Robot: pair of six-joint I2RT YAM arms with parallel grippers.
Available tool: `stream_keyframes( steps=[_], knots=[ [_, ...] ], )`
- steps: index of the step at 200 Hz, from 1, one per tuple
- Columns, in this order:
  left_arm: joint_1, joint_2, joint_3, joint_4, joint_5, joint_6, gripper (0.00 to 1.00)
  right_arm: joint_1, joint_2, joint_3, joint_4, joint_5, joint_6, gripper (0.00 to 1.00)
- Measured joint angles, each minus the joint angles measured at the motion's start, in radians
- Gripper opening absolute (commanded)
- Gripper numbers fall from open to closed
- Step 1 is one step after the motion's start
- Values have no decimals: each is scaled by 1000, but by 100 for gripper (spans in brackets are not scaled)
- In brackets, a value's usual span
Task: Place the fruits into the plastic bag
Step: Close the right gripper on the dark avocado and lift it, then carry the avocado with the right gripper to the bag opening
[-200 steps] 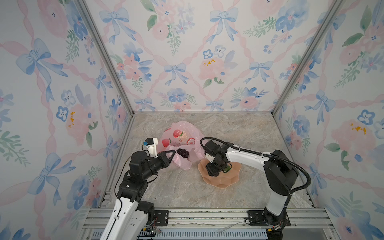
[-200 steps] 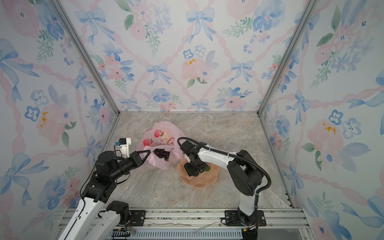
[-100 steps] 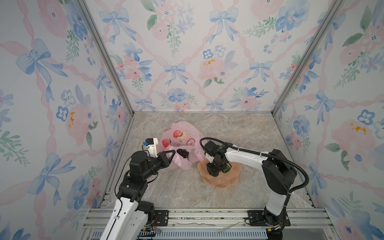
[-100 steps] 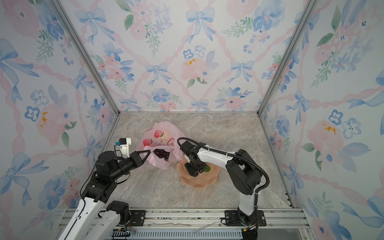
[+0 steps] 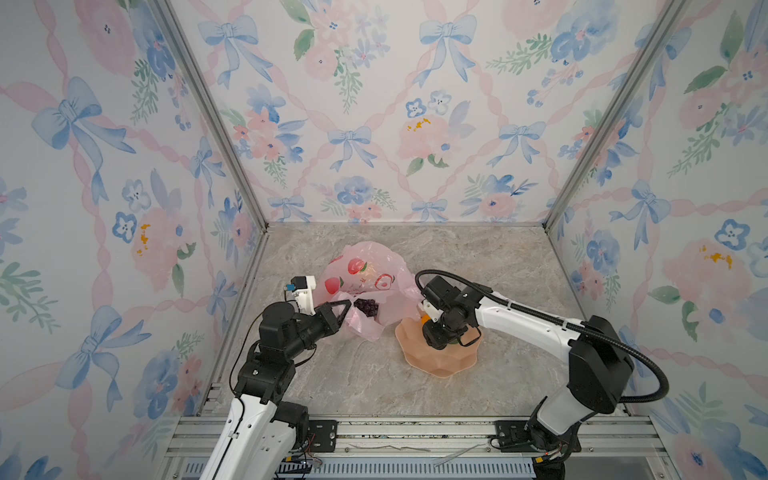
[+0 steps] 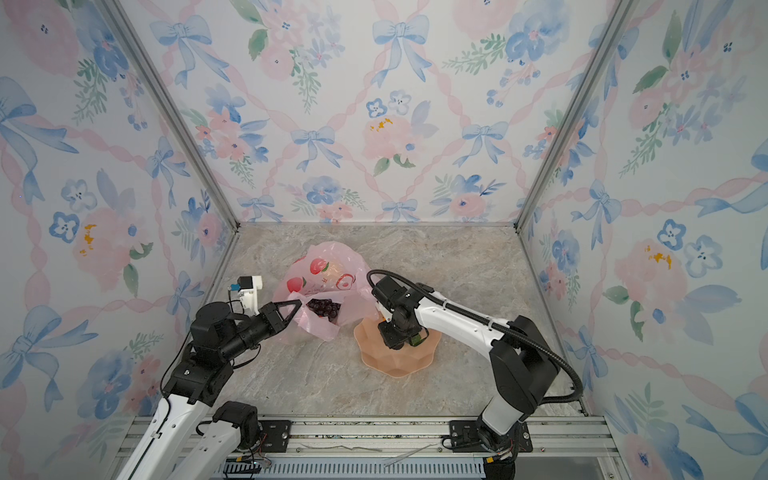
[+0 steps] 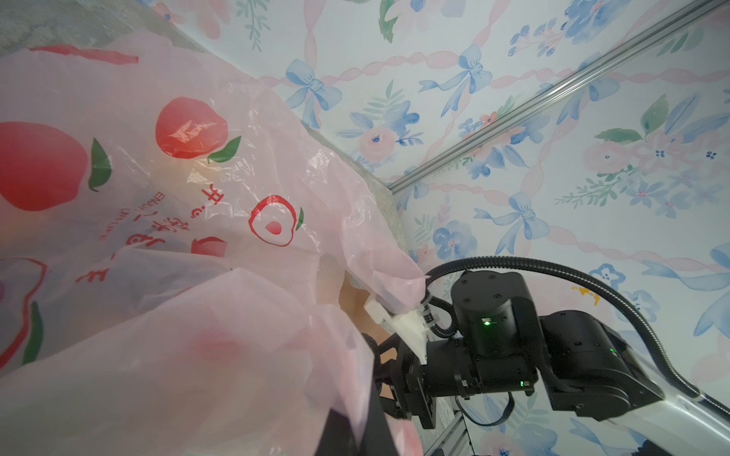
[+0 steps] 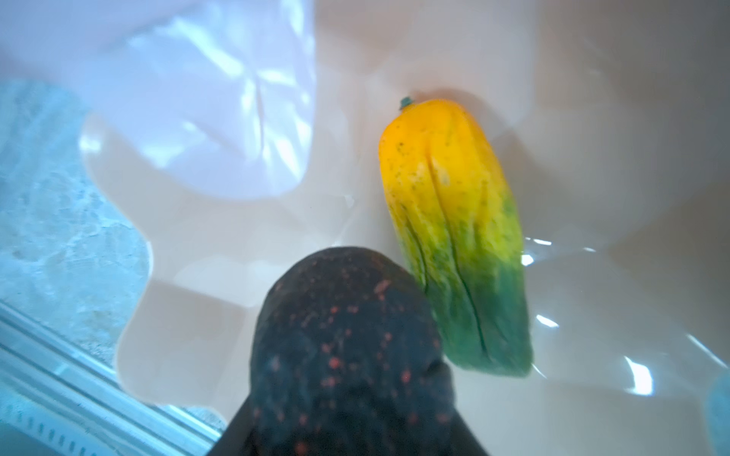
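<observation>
Noted left gripper (image 5: 347,308) pinched shut on rim of plastic bag (image 5: 374,266), holding mouth up near bowl (image 5: 440,365) on table (image 5: 374,386). Spotted grape bunch (image 5: 366,307) inside bag. Found right gripper (image 5: 435,337) down in bowl, clamped on black avocado (image 8: 347,335), papaya (image 8: 454,237) just beside. Watch for rounded avocado squirting out on lift; papaya knocked by jaws; thin film sagging, shutting mouth before drop; arm snagging raised rim, tearing it from left grip.

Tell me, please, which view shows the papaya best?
The right wrist view: the papaya lies nearly whole in the bowl. Both top views show only slivers beside the right arm; the left wrist view, nothing.
</observation>
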Motion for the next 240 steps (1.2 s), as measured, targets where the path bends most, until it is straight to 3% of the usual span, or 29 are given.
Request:
stream_keyframes(
  steps=[70, 133, 169, 240],
  knots=[
    [0, -25, 0, 0, 16, -8, 0, -106, -270, 8, -112, -74, 40, 42],
    [0, -35, 0, 1, 50, -11, 0, -150, -412, 175, -183, -196, 117, 42],
    [0, -36, 1, 1, 73, -7, 0, -123, -345, 301, -179, -310, 174, 42],
    [-1, -48, 1, 1, 103, 0, 0, 5, -29, 461, -101, -431, 213, 42]
  ],
)
